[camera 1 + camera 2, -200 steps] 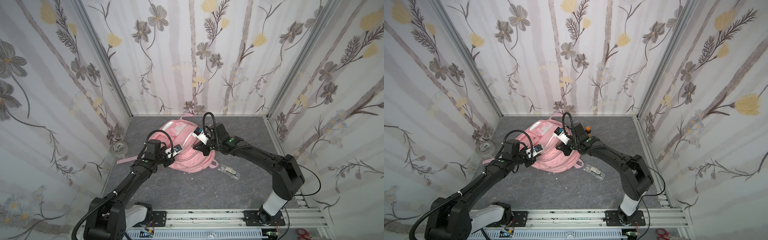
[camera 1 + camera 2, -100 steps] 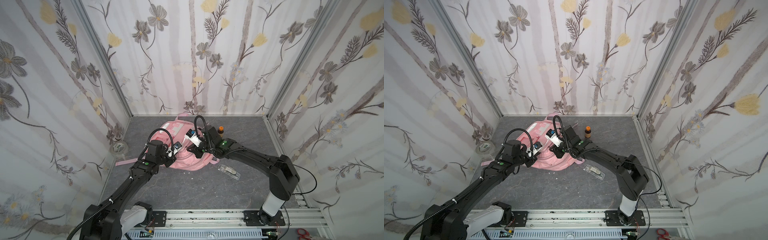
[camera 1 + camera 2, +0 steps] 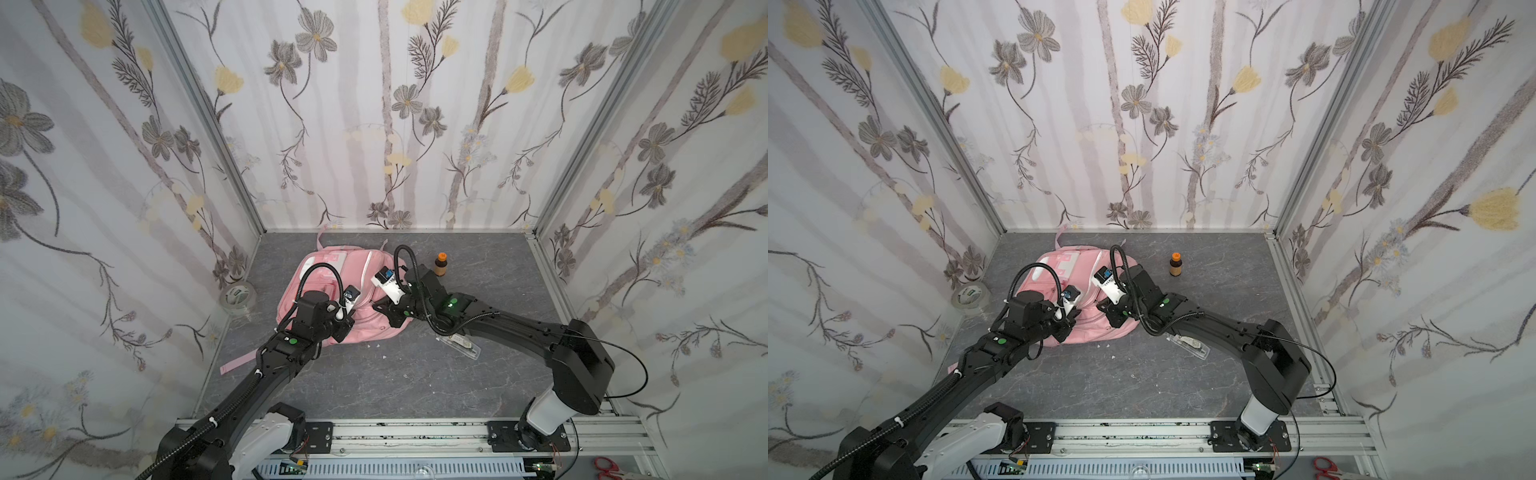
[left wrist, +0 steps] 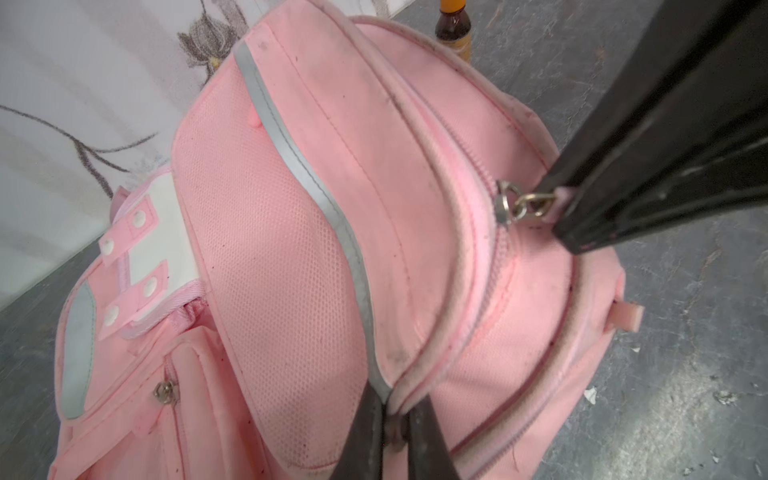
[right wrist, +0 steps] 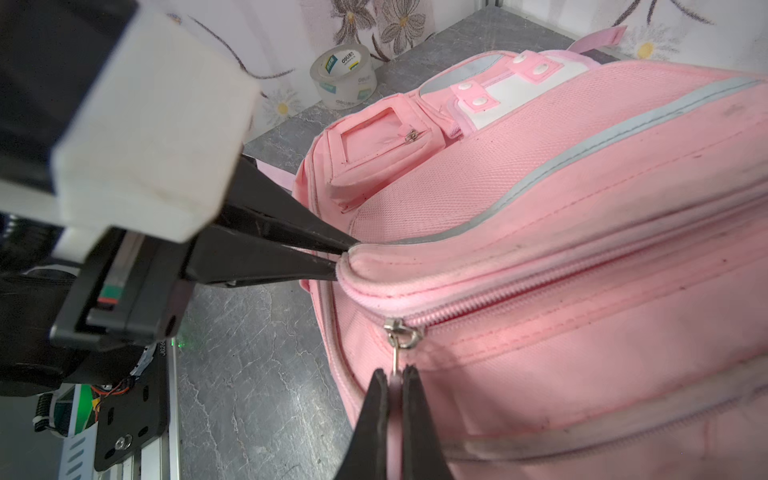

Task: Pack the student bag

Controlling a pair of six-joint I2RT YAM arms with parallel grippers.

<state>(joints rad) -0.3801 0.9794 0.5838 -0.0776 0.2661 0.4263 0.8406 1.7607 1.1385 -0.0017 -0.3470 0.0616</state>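
The large soft pink fabric backpack [image 3: 365, 318] lies flat on the grey bench [image 3: 374, 382], directly at both tools. The left tool [image 4: 392, 415] is clenched on the bag's piped corner seam [image 5: 353, 253]. Just beside it, the right tool [image 5: 395, 374] is clenched on the metal zipper pull [image 5: 397, 353]. The zip looks shut along its visible run, so packing seems barely begun. A small brown bottle with an orange cap [image 3: 1176, 264] stands beyond the right tool, and a clear plastic case [image 3: 461, 345] lies under its arm, both outside the bag.

Matt pink cloth student bag [image 4: 291, 249], shiny metal zipper pull [image 4: 534, 204]
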